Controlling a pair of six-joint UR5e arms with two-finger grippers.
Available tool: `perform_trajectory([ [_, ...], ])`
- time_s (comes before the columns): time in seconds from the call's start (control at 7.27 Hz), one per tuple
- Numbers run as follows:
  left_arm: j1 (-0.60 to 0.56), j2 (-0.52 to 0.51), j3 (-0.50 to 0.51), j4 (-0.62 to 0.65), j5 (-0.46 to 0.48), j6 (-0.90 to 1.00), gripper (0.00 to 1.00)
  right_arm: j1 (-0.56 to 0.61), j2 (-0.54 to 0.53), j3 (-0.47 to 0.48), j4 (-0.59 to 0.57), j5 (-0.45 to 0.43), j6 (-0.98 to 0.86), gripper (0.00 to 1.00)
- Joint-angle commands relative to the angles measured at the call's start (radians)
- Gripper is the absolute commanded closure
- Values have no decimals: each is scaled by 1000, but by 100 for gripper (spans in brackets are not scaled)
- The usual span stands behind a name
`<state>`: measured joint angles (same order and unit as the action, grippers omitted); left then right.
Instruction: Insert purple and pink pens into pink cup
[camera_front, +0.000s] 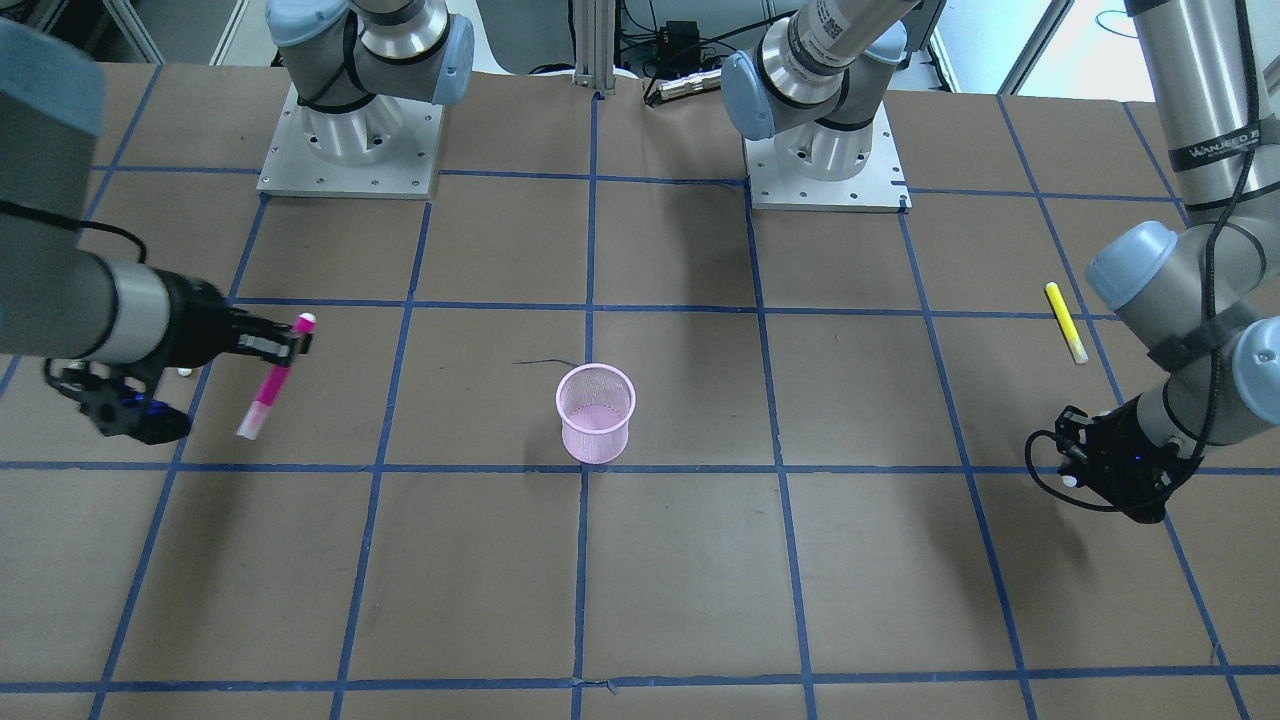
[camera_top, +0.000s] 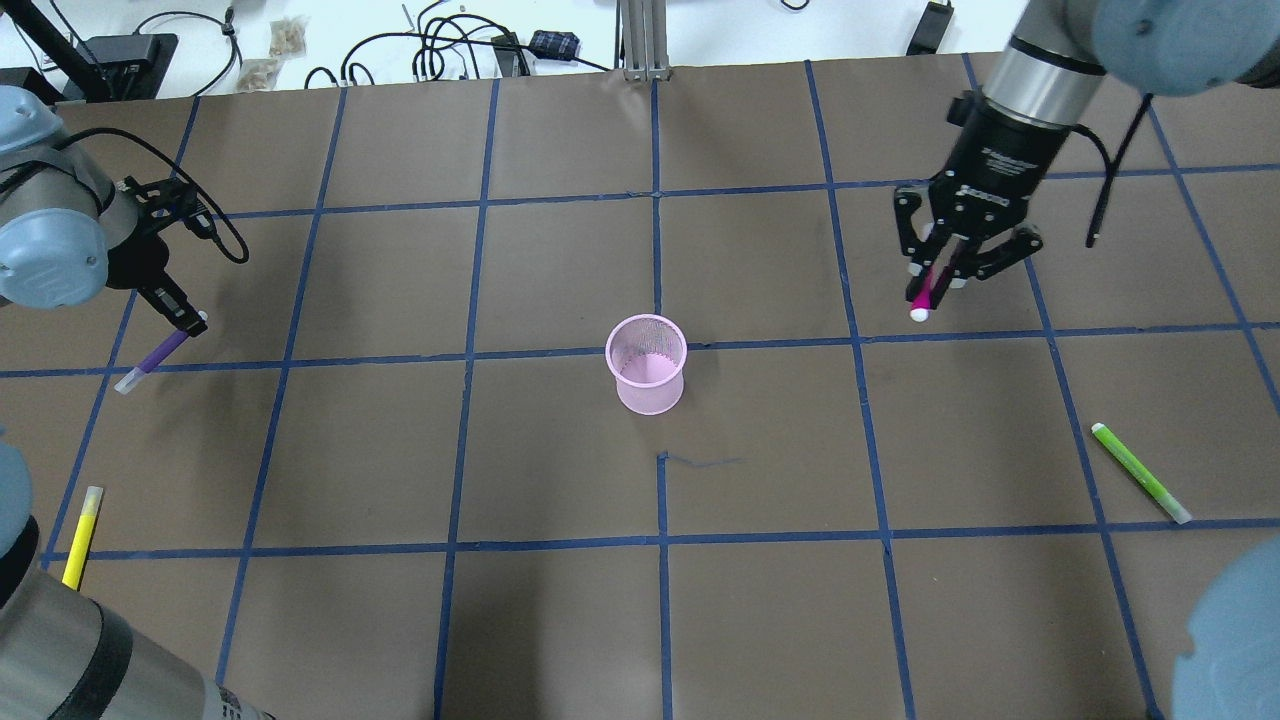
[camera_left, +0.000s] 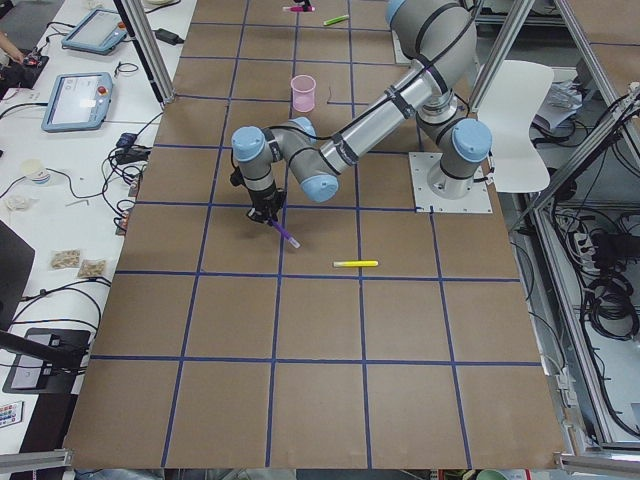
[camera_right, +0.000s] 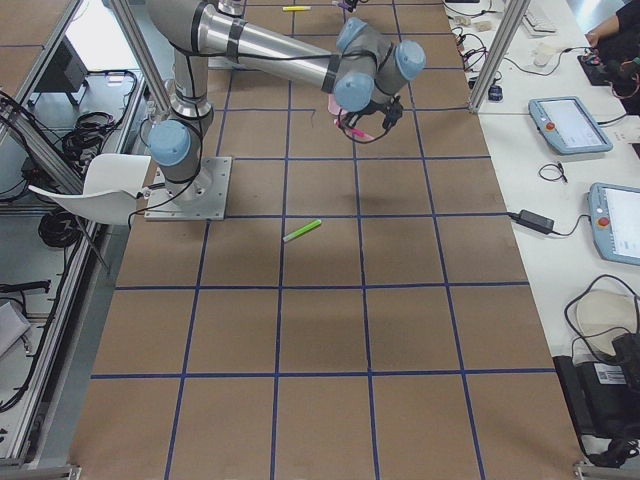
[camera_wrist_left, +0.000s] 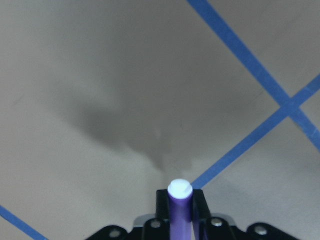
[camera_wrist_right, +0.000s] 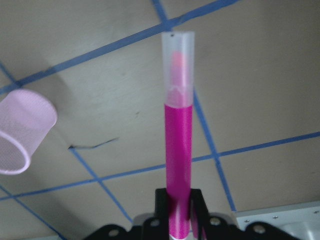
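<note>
The pink mesh cup (camera_top: 648, 365) stands upright and empty at the table's middle; it also shows in the front view (camera_front: 596, 412) and the right wrist view (camera_wrist_right: 20, 132). My right gripper (camera_top: 940, 275) is shut on the pink pen (camera_top: 921, 300) and holds it above the table, to the right of the cup; the pen hangs tilted in the front view (camera_front: 270, 385). My left gripper (camera_top: 190, 322) is shut on the purple pen (camera_top: 150, 355) at the far left, low over the table. The left wrist view shows the purple pen (camera_wrist_left: 180, 210) between the fingers.
A yellow pen (camera_top: 82, 523) lies on the left side of the table. A green pen (camera_top: 1140, 472) lies on the right side of the table. Blue tape lines grid the brown table. The arm bases (camera_front: 350, 150) stand at the robot's side.
</note>
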<state>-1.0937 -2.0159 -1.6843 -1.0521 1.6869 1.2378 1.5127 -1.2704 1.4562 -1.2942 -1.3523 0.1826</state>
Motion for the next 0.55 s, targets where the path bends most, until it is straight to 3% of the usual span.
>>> perform_trajectory([
  [0.0, -32, 43, 8, -67, -1, -90, 100, 197, 29, -14, 0, 152, 3, 100],
  [0.41, -37, 80, -5, -107, -74, -93, 100, 219, 58, 1, 9, 413, 98, 100],
])
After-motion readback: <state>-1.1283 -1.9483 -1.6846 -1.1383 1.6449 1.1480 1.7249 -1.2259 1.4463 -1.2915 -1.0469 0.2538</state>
